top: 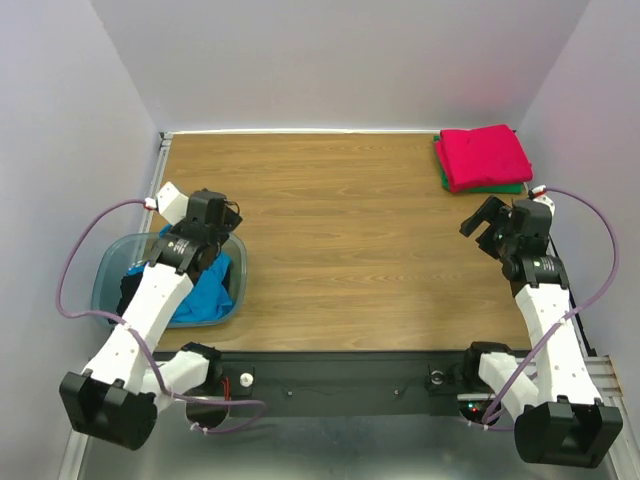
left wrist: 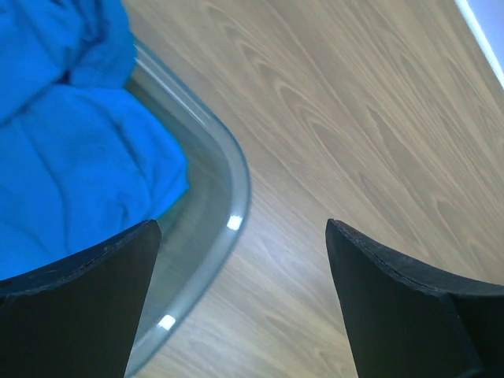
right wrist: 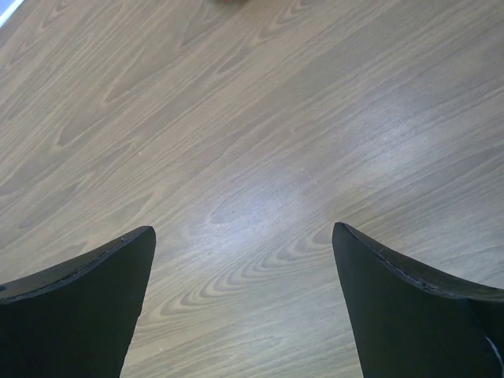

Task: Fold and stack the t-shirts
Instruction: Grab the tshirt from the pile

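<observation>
A folded red-pink t-shirt (top: 485,155) lies on a folded green t-shirt (top: 500,188) at the table's far right corner. A crumpled bright blue t-shirt (top: 205,290) lies in the bin at the left; it fills the upper left of the left wrist view (left wrist: 71,150). A black t-shirt (top: 130,285) shows at the bin's left side. My left gripper (top: 228,218) is open and empty above the bin's far right corner (left wrist: 240,228). My right gripper (top: 482,222) is open and empty above bare wood (right wrist: 244,232), in front of the folded stack.
The translucent blue-grey plastic bin (top: 110,262) stands at the table's left edge, its rim curving through the left wrist view (left wrist: 228,169). The wooden table (top: 340,230) has white walls close on three sides.
</observation>
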Robot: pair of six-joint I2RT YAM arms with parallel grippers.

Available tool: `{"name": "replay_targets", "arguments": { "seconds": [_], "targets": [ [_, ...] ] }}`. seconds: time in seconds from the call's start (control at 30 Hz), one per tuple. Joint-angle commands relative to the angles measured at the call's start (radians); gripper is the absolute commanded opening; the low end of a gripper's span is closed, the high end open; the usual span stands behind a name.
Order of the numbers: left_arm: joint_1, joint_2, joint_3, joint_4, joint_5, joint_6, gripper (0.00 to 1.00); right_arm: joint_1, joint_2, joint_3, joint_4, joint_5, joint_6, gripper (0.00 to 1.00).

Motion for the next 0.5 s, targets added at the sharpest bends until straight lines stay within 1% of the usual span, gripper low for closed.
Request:
{"name": "replay_targets", "arguments": {
  "seconds": [0.0,0.03,0.07,0.1,0.2,0.27,0.3,0.33,0.4,0.47],
  "targets": [
    [0.171,0.061,0.052,0.051,0.042,0.035,0.98,0.007,-0.021,0.052,0.031,-0.033,-0.055,1.0],
    [0.205,0.097,0.059,0.071,0.042,0.039,0.98,0.007,-0.02,0.054,0.042,-0.051,-0.088,1.0],
    [0.269,0.116,0.063,0.079,0.039,0.042,0.98,0.007,-0.017,0.055,0.042,-0.056,-0.086,1.0],
    [0.298,0.136,0.066,0.089,0.037,0.045,0.98,0.007,-0.015,0.058,0.042,-0.065,-0.092,1.0],
    [0.412,0.216,0.086,0.15,0.057,0.065,0.98,0.007,-0.014,0.063,0.044,-0.064,-0.05,1.0],
    [0.458,0.275,0.094,0.242,0.083,0.102,0.98,0.007,-0.011,0.064,0.044,-0.049,-0.053,1.0],
    [0.478,0.299,0.105,0.255,0.126,0.111,0.99,0.007,-0.009,0.066,0.044,-0.038,-0.055,1.0],
    [0.495,0.322,0.114,0.267,0.138,0.124,0.98,0.007,-0.006,0.064,0.042,-0.024,-0.055,1.0],
    [0.521,0.381,0.141,0.29,0.144,0.142,0.98,0.007,-0.007,0.054,0.042,-0.015,-0.058,1.0],
    [0.529,0.435,0.16,0.306,0.141,0.16,0.95,0.007,-0.014,0.049,0.044,-0.024,-0.06,1.0]
  ]
}}
